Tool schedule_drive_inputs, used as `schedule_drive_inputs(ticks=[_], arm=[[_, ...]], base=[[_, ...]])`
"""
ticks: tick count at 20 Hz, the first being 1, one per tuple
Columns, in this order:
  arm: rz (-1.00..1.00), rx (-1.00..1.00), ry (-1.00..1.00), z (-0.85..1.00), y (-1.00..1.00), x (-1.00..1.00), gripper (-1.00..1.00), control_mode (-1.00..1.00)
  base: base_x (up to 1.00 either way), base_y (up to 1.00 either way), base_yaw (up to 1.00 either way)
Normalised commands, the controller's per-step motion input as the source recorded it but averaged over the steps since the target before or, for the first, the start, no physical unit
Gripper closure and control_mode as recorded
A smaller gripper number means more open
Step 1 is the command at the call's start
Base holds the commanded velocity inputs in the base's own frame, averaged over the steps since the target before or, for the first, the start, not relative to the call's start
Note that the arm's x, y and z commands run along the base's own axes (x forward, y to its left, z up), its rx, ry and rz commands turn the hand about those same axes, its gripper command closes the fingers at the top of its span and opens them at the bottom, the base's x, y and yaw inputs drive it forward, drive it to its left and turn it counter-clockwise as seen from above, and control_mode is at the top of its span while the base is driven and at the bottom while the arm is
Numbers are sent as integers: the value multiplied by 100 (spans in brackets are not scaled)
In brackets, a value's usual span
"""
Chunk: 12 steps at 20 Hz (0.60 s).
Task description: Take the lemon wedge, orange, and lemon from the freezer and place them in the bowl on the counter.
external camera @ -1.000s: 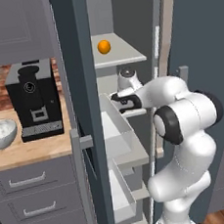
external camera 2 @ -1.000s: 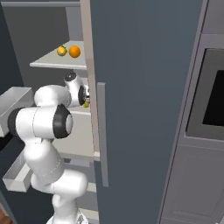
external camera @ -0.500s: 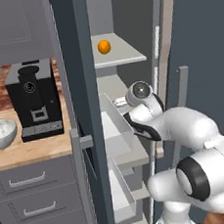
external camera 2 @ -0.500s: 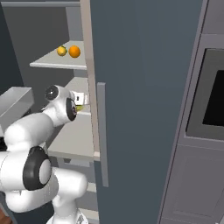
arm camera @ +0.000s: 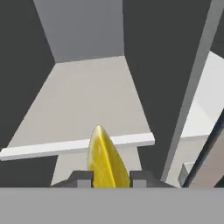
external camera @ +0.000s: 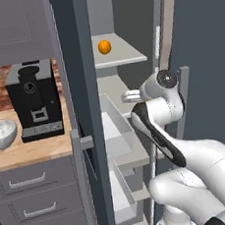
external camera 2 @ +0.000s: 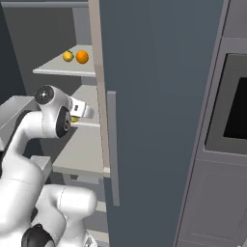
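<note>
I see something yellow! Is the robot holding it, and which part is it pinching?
Yes, the gripper pinches the lemon wedge by its wider end, pointed tip sticking out.

The orange [external camera 2: 82, 57] and the lemon [external camera 2: 68, 56] sit side by side on an upper shelf inside the freezer [external camera: 81, 63]. One shelf lower, the lemon wedge [arm camera: 106, 160] is between the fingertips of the gripper [arm camera: 110, 178]. To the freezer's left, the bowl [external camera: 0, 134] stands on the counter [external camera: 34, 149] beside the coffee machine [external camera: 34, 101].
</note>
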Motion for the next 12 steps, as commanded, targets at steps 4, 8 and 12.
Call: schedule_drive_inputs(ticks=[4, 8, 12], arm=[[-7, 15, 27, 25, 0, -92, 100, -100], [-16, 5, 22, 0, 0, -99, 100, -100], [-20, 0, 10, -6, 1, -100, 100, -100]], base=[[0, 0, 0], [0, 0, 0], [0, 0, 0]])
